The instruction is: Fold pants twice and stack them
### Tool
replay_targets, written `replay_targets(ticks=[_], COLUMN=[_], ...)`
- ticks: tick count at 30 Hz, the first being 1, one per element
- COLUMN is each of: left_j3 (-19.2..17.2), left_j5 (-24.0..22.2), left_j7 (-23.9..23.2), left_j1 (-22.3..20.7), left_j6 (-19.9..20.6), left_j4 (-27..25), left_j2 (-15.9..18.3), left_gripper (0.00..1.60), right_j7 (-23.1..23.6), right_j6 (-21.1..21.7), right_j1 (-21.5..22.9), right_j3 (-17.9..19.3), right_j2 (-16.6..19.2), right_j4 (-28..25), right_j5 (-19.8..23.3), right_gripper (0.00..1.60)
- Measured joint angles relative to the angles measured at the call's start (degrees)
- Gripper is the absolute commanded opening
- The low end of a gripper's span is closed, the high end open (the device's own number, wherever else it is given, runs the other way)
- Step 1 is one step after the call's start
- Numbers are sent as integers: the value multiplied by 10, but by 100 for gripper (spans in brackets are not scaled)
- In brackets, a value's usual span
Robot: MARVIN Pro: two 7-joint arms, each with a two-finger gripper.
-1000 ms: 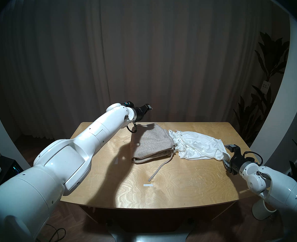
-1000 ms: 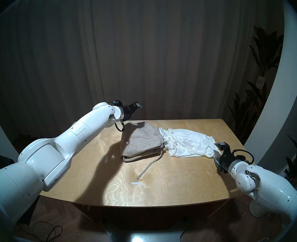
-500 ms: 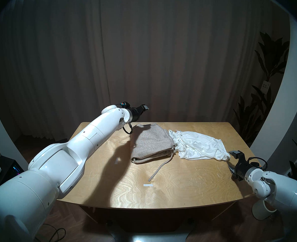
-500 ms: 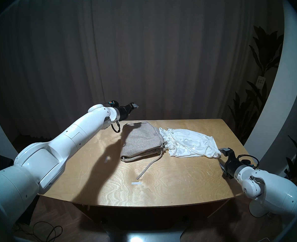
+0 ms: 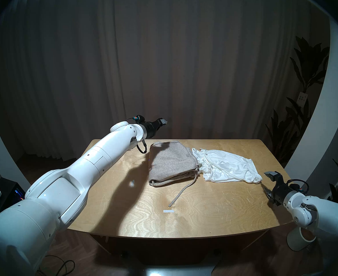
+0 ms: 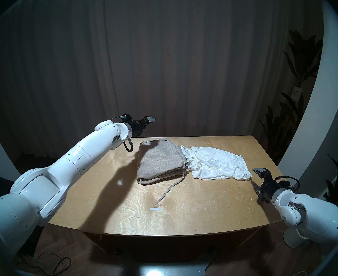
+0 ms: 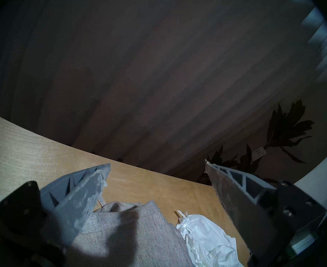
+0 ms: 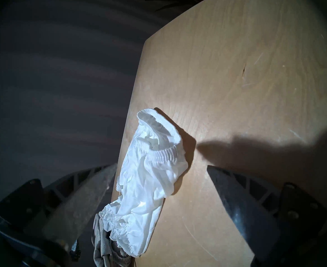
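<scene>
While both arms hang clear with nothing in them, I read this as the gap before the white shorts get folded. Left gripper [image 5: 162, 123] sits above the back edge of the folded pants, jaws wide. Right gripper [image 5: 268, 183] is just off the shorts' elastic end, jaws wide too. The grey-beige knit pants [image 5: 172, 163] lie folded mid-table, drawstring [image 5: 181, 194] trailing toward me. The white shorts [image 5: 227, 166] lie crumpled, ruffled end touching the pants. My call: pinch both waistband corners, lift enough to tension the thin fabric, fold toward the ruffles. Don't snag the knit edge. Stack afterwards.
</scene>
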Motion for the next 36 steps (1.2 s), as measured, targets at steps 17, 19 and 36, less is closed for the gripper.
replay_targets(ticks=[17,19,36], left_j3=[-17,-18,-90], left_j5=[16,20,11], left_j7=[-16,-14,74], left_j1=[78,88,224], left_j6=[-41,-49,-177], left_j4=[-134,-150,-289], left_j2=[77,88,191], left_gripper=[160,160,160], right_j7=[43,49,91], right_j6=[4,4,4], right_j1=[-37,-41,-57], right_j3=[11,13,37], right_j2=[11,12,10], right_j4=[-15,-15,2], right_j5=[-11,-12,7], right_gripper=[160,160,160])
